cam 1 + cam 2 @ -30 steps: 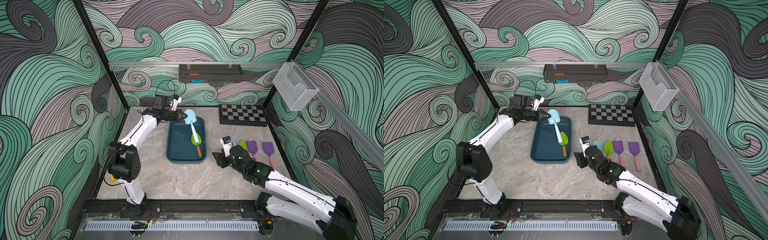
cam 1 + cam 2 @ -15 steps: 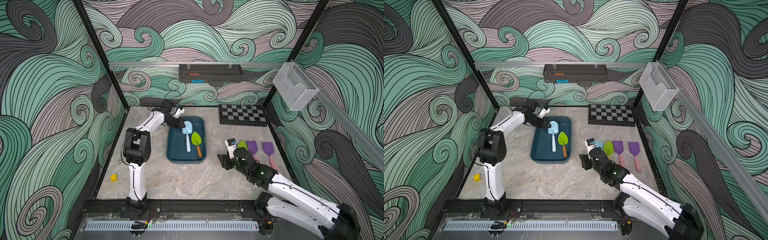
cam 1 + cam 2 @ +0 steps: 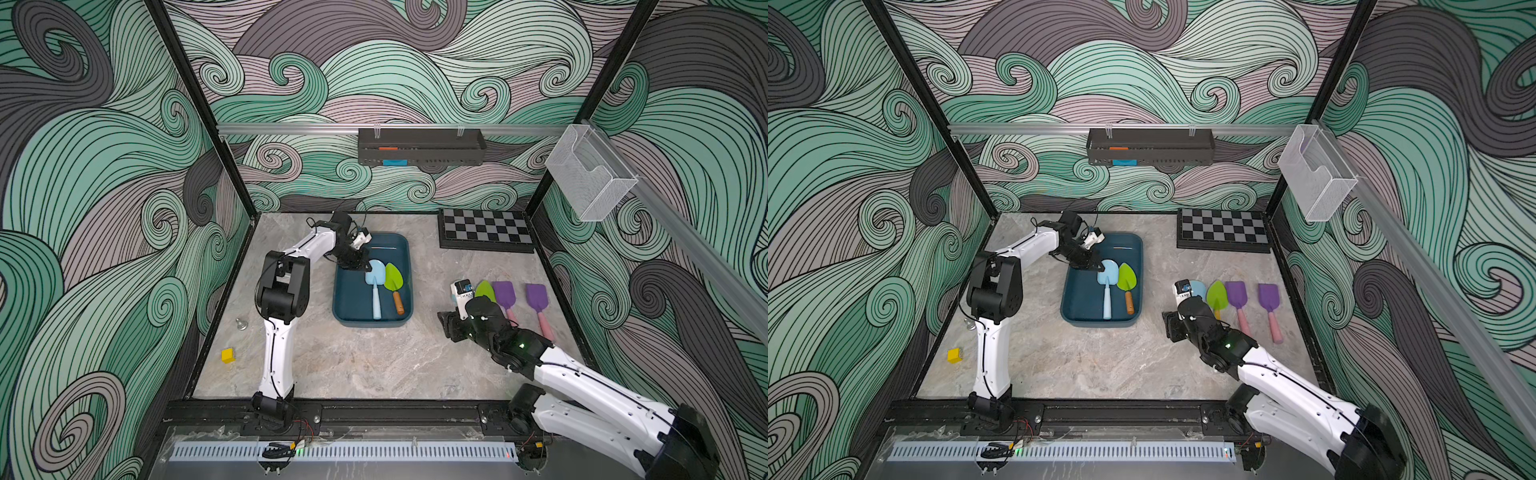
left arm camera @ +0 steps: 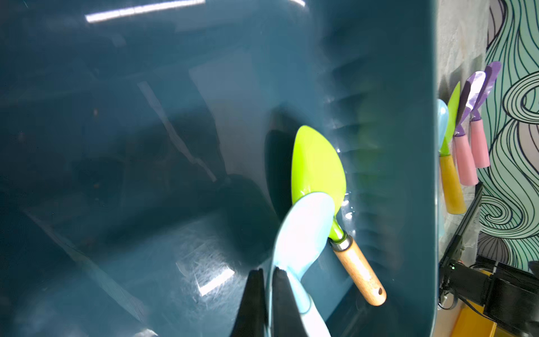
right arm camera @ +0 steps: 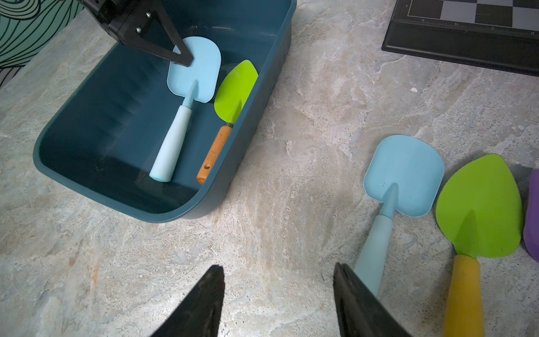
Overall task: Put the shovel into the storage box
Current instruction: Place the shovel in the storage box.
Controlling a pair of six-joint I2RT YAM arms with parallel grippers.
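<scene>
The storage box (image 3: 371, 324) (image 3: 1084, 309) is a dark teal tub in the middle of the table. Inside it lie a light blue shovel (image 3: 376, 286) (image 5: 186, 116) and, beside it, a green shovel (image 3: 393, 276) (image 5: 234, 87) with a wooden handle. My left gripper (image 3: 365, 266) (image 4: 269, 270) reaches down into the box and is shut on the edge of the light blue shovel's blade (image 4: 303, 233). My right gripper (image 5: 277, 267) (image 3: 451, 326) hangs open over bare table, right of the box, with nothing between its fingers. A second light blue shovel (image 5: 404, 175) lies just beside it.
Right of the box, a green shovel (image 3: 484, 291) with a yellow handle and two purple shovels (image 3: 504, 293) (image 3: 537, 297) lie in a row. A chessboard (image 3: 484, 230) sits at the back right. A yellow cube (image 3: 227, 355) and a small metal piece (image 3: 240, 324) lie at the left.
My left gripper has brought the light blue shovel down from above the box's far end into the box, beside the green one. The right gripper has shifted slightly to the right.
</scene>
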